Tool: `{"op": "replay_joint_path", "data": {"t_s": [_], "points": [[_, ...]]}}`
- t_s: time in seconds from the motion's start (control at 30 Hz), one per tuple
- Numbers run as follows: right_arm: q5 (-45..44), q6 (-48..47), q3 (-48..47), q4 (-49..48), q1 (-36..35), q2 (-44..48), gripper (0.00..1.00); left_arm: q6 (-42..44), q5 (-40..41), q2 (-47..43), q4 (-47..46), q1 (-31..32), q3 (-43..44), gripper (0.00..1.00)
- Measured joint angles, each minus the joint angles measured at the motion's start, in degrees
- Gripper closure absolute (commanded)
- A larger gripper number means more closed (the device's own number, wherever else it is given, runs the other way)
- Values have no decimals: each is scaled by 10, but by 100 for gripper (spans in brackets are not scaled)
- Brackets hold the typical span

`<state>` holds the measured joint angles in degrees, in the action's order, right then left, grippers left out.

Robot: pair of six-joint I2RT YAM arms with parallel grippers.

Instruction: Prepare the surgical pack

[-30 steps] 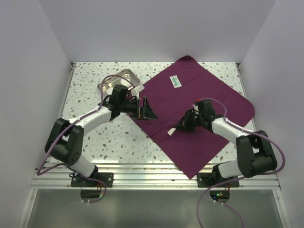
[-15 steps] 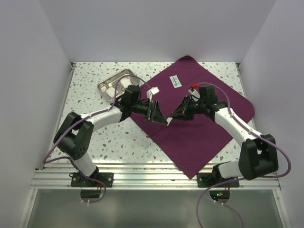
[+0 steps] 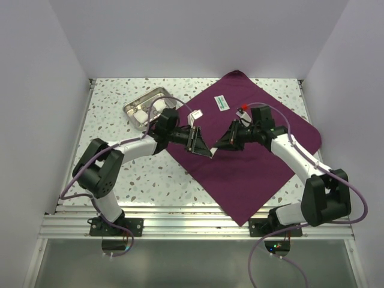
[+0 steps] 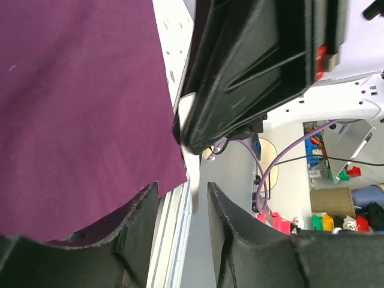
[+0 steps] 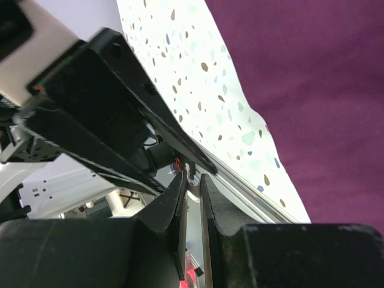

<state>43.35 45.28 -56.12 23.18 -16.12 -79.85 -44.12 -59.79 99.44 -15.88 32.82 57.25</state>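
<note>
The plum-purple cloth [image 3: 252,162] lies flat as a diamond on the speckled table. Above its left part the two grippers meet tip to tip. My right gripper [image 3: 217,148] is shut on a small thin white packet [image 4: 193,174], seen edge-on. My left gripper [image 3: 204,149] stands with its jaws on either side of that packet's free end, a gap still showing on both sides. The steel tray [image 3: 133,107] at the back left holds white gauze pads [image 3: 157,103]. A white packet with a green label [image 3: 222,102] lies on the cloth's far part.
The table's metal front rail [image 3: 180,222] runs along the near edge, with both arm bases on it. White walls close in the left, right and back sides. The cloth's far corner [image 3: 237,74] is bunched against the back wall.
The right gripper lifted the white packet higher. The left gripper swung right to meet it, and its jaws have been narrowing around the packet.
</note>
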Motion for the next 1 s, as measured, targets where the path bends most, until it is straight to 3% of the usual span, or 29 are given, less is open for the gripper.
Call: {"op": "replay_joint_path", "data": {"t_s": [0.1,0.13,0.17,0.2,0.3,0.43,0.6,0.8,1.0], "points": [[3,0,-10,-1,-1,-10,100,-6,-5,7,-2,0,0,95],[4,0,-13,0,-1,-14,91,-8,-6,9,-3,0,0,100],[4,0,-16,0,-1,-19,82,-10,-8,10,-5,0,0,100],[3,-3,-19,4,-1,-24,66,-10,-10,11,-6,-1,1,100],[-8,-22,-43,33,0,-43,54,-7,-10,13,-5,-5,3,100],[-39,-52,-57,74,11,-58,52,7,-8,15,13,-34,7,100],[-77,-99,-62,121,24,-99,52,47,16,23,70,-125,37,100],[-134,-156,-64,172,0,-163,52,93,68,79,159,-221,143,100],[-175,-174,-48,181,-11,-175,52,110,113,155,223,-275,242,100]]}}
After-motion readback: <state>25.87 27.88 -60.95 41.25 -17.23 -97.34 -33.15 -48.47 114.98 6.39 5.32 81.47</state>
